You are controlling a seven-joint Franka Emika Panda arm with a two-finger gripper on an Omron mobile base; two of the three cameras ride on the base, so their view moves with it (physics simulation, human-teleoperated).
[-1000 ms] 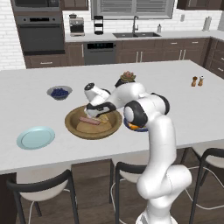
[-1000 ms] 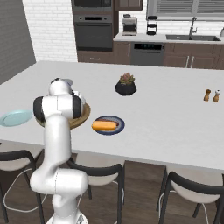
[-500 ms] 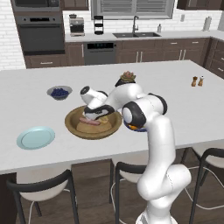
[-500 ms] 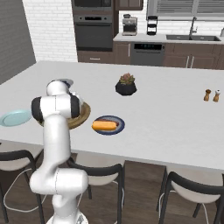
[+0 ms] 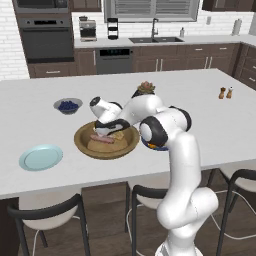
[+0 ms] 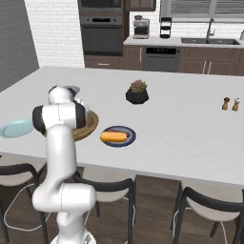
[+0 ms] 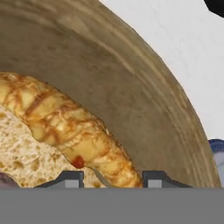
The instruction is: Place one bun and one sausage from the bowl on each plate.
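The wooden bowl (image 5: 79, 142) (image 6: 91, 125) (image 7: 131, 87) sits in the middle of the island and holds a golden-crusted bun (image 7: 65, 127) and a pink sausage (image 5: 103, 140). My gripper (image 5: 106, 133) (image 7: 113, 179) is down inside the bowl, its fingertips (image 7: 72, 178) on either side of the bun's crusted edge. Whether they press on it is hidden. The dark navy plate (image 6: 131, 137) right of the bowl carries an orange bun (image 6: 114, 137). The light-blue plate (image 5: 41, 157) (image 6: 16, 127) lies bare to the bowl's left.
A small grey bowl of berries (image 5: 68, 105) stands behind the wooden bowl. A black plant pot (image 5: 145, 89) (image 6: 137, 93) is further back, and salt and pepper shakers (image 5: 225, 92) (image 6: 230, 104) stand at the far right. Stools line the island's near edge.
The hand has sunk lower into the wooden bowl, onto the food. The plates and other items have stayed put.
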